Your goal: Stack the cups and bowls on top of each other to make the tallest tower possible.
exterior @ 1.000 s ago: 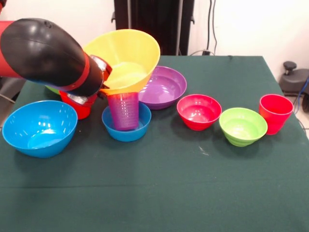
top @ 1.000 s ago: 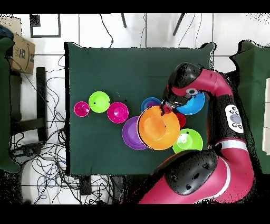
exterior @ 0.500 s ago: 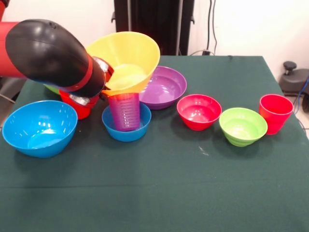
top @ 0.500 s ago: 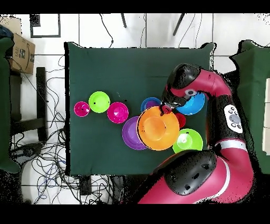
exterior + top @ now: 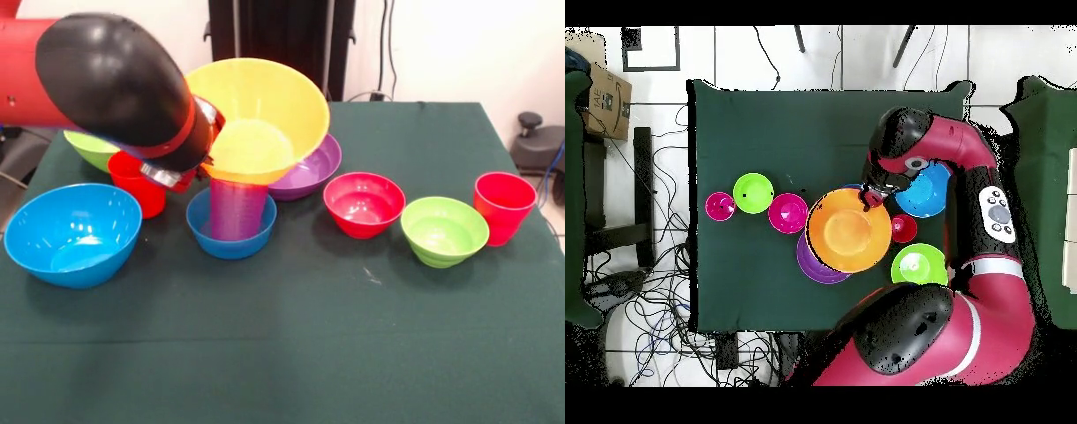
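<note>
At the rim of the large yellow bowl (image 5: 265, 115), the gripper (image 5: 205, 152) is mostly hidden by the arm (image 5: 115, 84), so I cannot tell how its fingers stand. This bowl is over the purple cup (image 5: 235, 210), which stands inside the small blue bowl (image 5: 231, 240). Behind the yellow bowl lies the purple bowl (image 5: 311, 172). Beside the small blue bowl are a red cup (image 5: 139, 184) and the large blue bowl (image 5: 72, 234); on its other side, the red-pink bowl (image 5: 364, 204).
</note>
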You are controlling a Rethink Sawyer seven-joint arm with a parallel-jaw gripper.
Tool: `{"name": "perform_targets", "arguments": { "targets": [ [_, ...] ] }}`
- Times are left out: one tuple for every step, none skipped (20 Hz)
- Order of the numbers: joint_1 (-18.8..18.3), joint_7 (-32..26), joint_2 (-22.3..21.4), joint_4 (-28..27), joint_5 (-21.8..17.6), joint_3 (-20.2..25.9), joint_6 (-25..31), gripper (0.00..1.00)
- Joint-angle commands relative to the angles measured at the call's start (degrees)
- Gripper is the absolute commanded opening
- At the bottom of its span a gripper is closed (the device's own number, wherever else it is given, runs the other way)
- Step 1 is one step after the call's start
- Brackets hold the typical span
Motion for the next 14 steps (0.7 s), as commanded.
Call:
{"name": "perform_targets", "arguments": {
  "targets": [
    [3.9,-0.7,-5.2,-7.4,-3.6,1.2,6.1,0.0],
    [4.2,-1.0,-5.2,-8.5,-3.8,1.2,7.0,0.0],
    [4.4,-1.2,-5.2,-9.0,-3.9,1.1,7.6,0.0],
    [4.5,-1.4,-5.1,-9.6,-4.0,1.1,8.2,0.0],
    [4.7,-1.4,-5.1,-9.8,-4.0,1.0,8.3,0.0],
    [4.5,-1.5,-5.3,-9.3,-3.8,0.8,7.9,0.0],
    [4.5,-1.4,-5.2,-8.9,-3.6,0.7,7.1,0.0],
    [4.3,-1.6,-5.1,-8.6,-3.6,0.6,6.5,0.0],
    [4.1,-1.8,-4.9,-8.2,-3.7,0.5,5.8,0.0],
    [3.9,-2.0,-4.8,-7.9,-3.7,0.3,5.1,0.0],
    [3.3,-3.0,-4.7,-7.4,-4.0,0.2,4.3,0.0],
    [2.7,-3.5,-4.9,-6.7,-4.0,0.0,3.6,0.0],
    [2.5,-4.0,-4.6,-6.8,-4.2,0.1,3.4,0.0],
    [2.2,-4.4,-4.7,-6.4,-4.4,-0.1,3.1,0.0]
  ]
}}
